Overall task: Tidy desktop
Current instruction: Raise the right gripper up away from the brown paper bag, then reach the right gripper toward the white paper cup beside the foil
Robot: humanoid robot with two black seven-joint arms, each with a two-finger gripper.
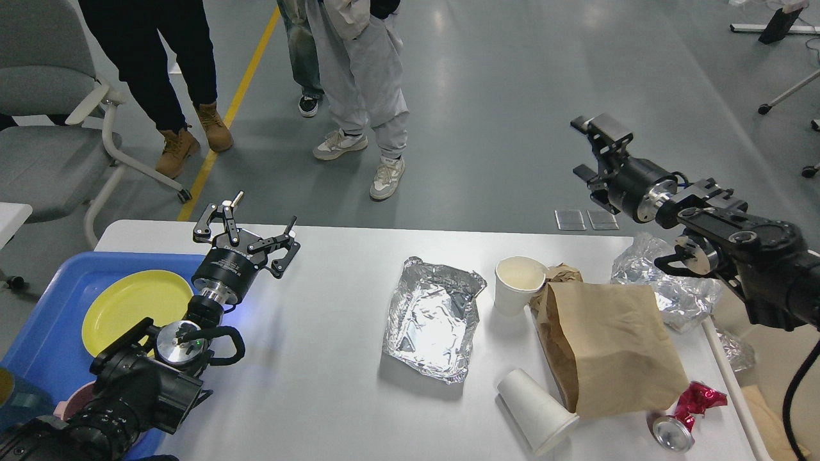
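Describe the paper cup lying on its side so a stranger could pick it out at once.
On the white desktop, look to the right half, where a brown paper bag lies flat. Just left of the bag's near corner, towards the table's front edge, is the tipped white paper cup. Unlike the other white cup, which stands upright beside the foil tray, this one lies on its side.

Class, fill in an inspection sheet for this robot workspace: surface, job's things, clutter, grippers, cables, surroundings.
Surface: white desktop, bare between blue tray and foil tray.
Job's things: foil tray, upright paper cup, tipped paper cup, brown paper bag, crushed red can, crumpled foil.
Clutter: yellow plate in blue tray.
Grippers: left gripper open, empty; right gripper empty, state unclear.
Cables: black cable by right arm.
Surroundings: people's legs, grey chair, yellow floor line.
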